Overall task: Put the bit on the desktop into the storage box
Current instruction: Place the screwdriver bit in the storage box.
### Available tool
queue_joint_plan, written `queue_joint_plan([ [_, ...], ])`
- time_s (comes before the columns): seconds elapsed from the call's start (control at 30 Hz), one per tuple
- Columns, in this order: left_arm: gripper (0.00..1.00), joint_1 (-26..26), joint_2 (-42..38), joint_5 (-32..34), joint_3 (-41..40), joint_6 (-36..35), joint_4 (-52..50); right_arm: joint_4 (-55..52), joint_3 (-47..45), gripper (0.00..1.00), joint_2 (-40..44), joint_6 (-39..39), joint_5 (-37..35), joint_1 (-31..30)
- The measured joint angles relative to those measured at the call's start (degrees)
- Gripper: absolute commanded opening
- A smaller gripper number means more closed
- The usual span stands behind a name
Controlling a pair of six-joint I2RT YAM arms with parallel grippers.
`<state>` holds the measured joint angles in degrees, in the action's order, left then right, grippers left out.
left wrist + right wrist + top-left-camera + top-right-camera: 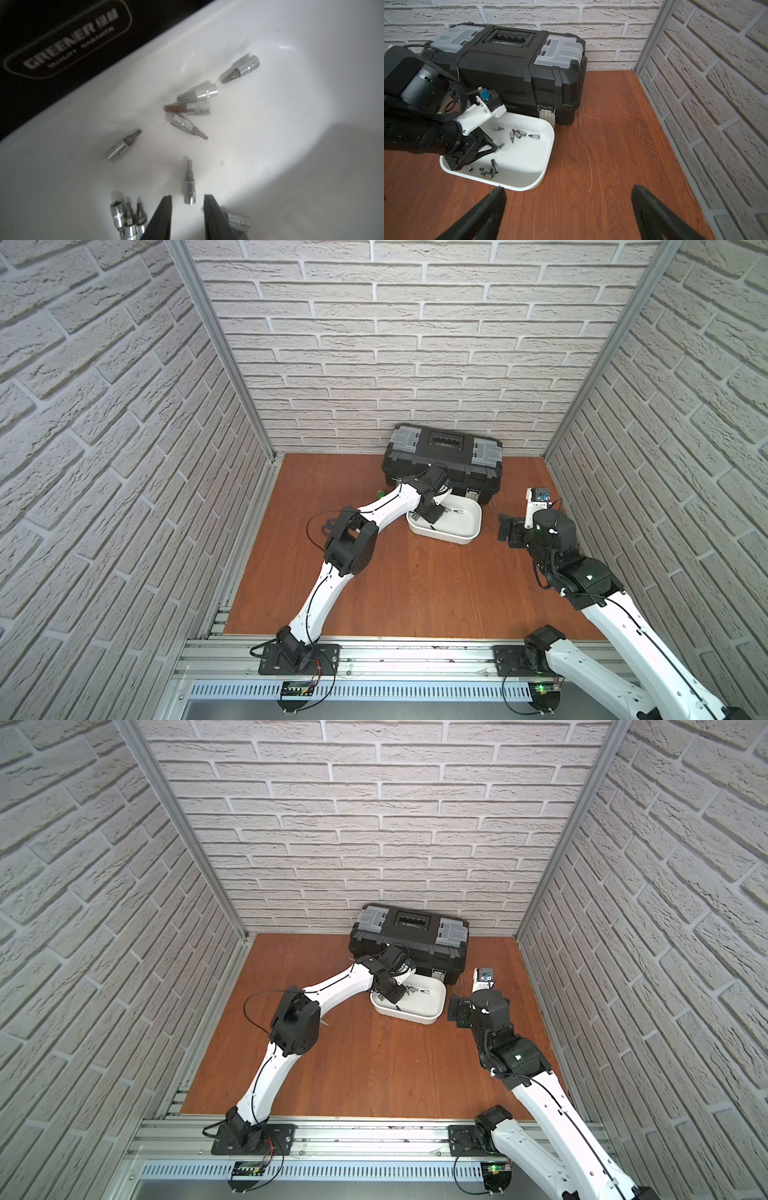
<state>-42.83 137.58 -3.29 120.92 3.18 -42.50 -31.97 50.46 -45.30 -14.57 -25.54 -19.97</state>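
Two white-and-black robot arms reach over a reddish-brown wooden counter (415,580) enclosed by pale brick-pattern walls. A white, low-walled storage box (453,537) sits on the counter toward the back, its far edge just in front of a closed black toolbox (444,456) with grey latches that stands against the rear wall.

The left arm stretches across the counter, and the left tool (187,196) points down inside the storage box, close to its near-left corner. In the left wrist view its two black fingers are parted a little. A small silver bit (190,187) lies on the white floor of the box between them, with a gap visible on each side, so the tool has hold of nothing.

Other bits (193,108) lie scattered inside the box: three bunched together near the middle, single ones to either side, and more beside the tool's fingers. The toolbox wall behind the box shows a label reading "GREENER".

The right tool (568,188) hovers above bare counter just to the right of the storage box. Its fingers are spread wide and empty, and one fingertip is near the box's rim.
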Motion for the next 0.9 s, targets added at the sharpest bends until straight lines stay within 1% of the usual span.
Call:
queue_joint_plan([
  [0.1,0.39,0.0,0.0,0.3,0.0,0.0,-0.1,-0.2,0.0,0.98,0.0,0.0,-0.1,0.0],
  [0.33,0.55,-0.8,-1.0,1.6,-0.1,-0.2,-0.6,-0.5,0.0,0.98,0.6,0.2,-0.3,0.1],
  [0.4,0.65,-1.1,-2.1,2.0,-0.3,-0.5,-0.8,-0.6,0.0,0.98,0.9,0.2,-0.3,0.1],
  [0.47,0.7,-1.4,-3.7,2.4,-0.7,-0.6,-0.9,-0.6,0.0,0.98,1.3,0.2,-0.3,0.1],
  [0.53,0.76,-1.6,-5.7,3.1,-1.4,-0.7,-0.9,-0.6,0.0,0.98,1.8,0.2,-0.3,0.2],
  [0.67,0.82,-1.9,-11.3,4.5,-4.4,-0.7,-0.5,-0.5,0.0,0.98,3.0,0.2,-0.3,0.4],
  [0.77,0.86,-1.9,-16.4,5.5,-8.3,-0.7,0.3,-0.3,0.0,0.98,4.1,0.1,-0.3,0.6],
  [0.9,0.89,-1.9,-23.3,7.1,-14.3,-1.1,1.7,0.6,-0.9,0.98,5.8,0.0,-0.4,0.9],
])
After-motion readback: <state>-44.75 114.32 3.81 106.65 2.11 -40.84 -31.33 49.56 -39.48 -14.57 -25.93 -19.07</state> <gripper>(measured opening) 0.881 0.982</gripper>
